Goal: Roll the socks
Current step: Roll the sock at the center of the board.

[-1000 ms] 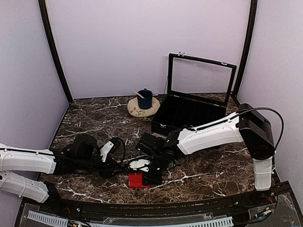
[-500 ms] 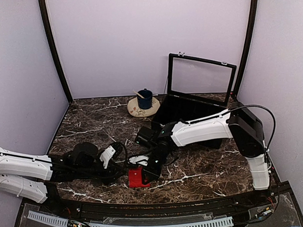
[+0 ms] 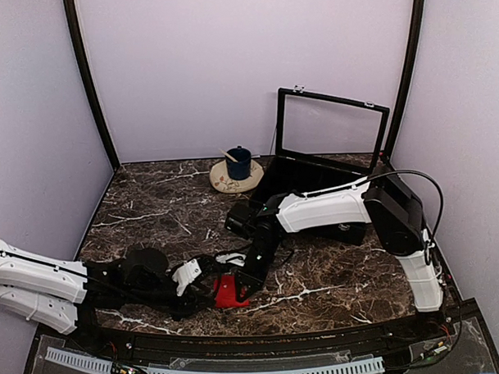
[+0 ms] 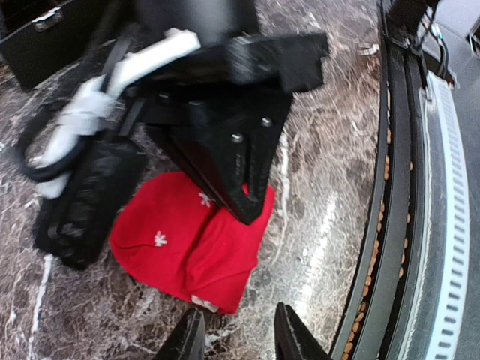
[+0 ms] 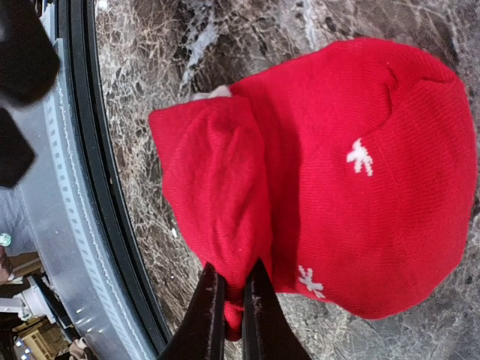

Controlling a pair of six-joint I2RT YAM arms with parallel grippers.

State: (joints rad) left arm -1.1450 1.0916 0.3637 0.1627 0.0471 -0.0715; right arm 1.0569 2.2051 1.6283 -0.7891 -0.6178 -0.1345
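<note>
Dark veined marble table (image 3: pixel 343 286) under lilac walls, with the red knitted sock with white snowflakes (image 4: pixel 187 247) bunched near the front edge, about centre. The right gripper (image 5: pixel 234 276) reaches in from the far side, fingers nipped tight on a raised fold of it. The left gripper (image 4: pixel 240 321) is part-open and empty, with the sock straight ahead just past its tips, not touching, so the right arm is the nearer.

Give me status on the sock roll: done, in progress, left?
Done: the red sock is folded over into a loose bundle near the front edge of the table, not a tight roll. In hand: the right gripper is shut on a fold of it; the left gripper is open beside it, touching nothing. Left: finishing the roll. No black sock can be made out in any view.
</note>
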